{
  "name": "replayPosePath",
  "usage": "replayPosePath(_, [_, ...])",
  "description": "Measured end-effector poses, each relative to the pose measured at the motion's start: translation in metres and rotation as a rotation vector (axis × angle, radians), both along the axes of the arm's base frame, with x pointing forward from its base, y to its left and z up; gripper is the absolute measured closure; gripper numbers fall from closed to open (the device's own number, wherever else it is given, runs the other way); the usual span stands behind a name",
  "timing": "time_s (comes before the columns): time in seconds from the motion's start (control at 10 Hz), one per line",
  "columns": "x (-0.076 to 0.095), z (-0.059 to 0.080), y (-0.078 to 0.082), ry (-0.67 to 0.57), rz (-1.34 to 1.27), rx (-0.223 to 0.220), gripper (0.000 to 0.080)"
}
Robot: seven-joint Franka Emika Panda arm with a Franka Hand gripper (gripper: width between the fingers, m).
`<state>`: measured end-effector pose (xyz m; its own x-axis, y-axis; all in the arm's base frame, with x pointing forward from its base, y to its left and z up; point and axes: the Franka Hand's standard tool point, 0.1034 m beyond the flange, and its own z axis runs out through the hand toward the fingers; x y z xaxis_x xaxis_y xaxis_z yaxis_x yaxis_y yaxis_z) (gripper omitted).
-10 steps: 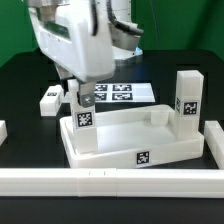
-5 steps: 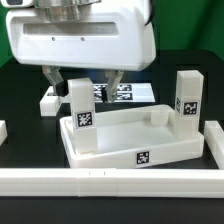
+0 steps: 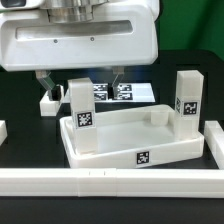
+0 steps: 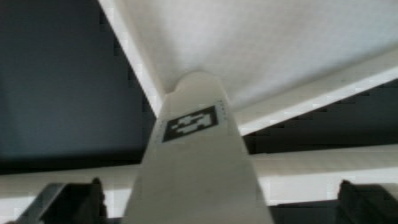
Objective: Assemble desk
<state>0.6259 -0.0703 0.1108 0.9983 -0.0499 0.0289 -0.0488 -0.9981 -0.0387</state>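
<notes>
The white tray-like desk top (image 3: 150,135) lies in the middle of the black table. One tagged white leg (image 3: 80,112) stands upright at its corner on the exterior view's left. A second leg (image 3: 187,95) stands upright at the corner on the right. My gripper (image 3: 80,80) hangs open just above the first leg, one finger (image 3: 43,83) on each side and clear of it. In the wrist view that leg (image 4: 196,160) rises between the two dark fingertips (image 4: 71,203) without touching them, and the desk top (image 4: 285,50) lies beyond.
A loose white leg (image 3: 50,100) lies on the table at the exterior view's left. The marker board (image 3: 128,92) lies behind the desk top. Long white border rails run along the front (image 3: 110,182) and the right (image 3: 213,140).
The gripper has turned above the upright leg on the left with its fingers spread. The leg stays standing in the desk top.
</notes>
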Motion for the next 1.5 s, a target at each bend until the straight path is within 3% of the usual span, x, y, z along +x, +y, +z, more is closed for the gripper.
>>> replayPosePath(0.1, [-0.0001,0.0,-0.0006,-0.001,0.037,-0.004,0.0151])
replayPosePath(0.3, [-0.0004,-0.0007,-0.0007,0.001,0.027,-0.004,0.0466])
replayPosePath(0.5, [-0.0004,-0.0007,-0.0008,0.001,0.019,-0.004,0.0511])
replayPosePath(0.8, [-0.0004,-0.0008,-0.001,0.004,-0.048,-0.001,0.0511])
replayPosePath(1.2, [0.0005,-0.0013,0.0022,0.02,-0.483,0.018,0.0511])
replayPosePath(1.5, [0.0022,-0.0019,0.0047,0.026,-0.855,0.065,0.0511])
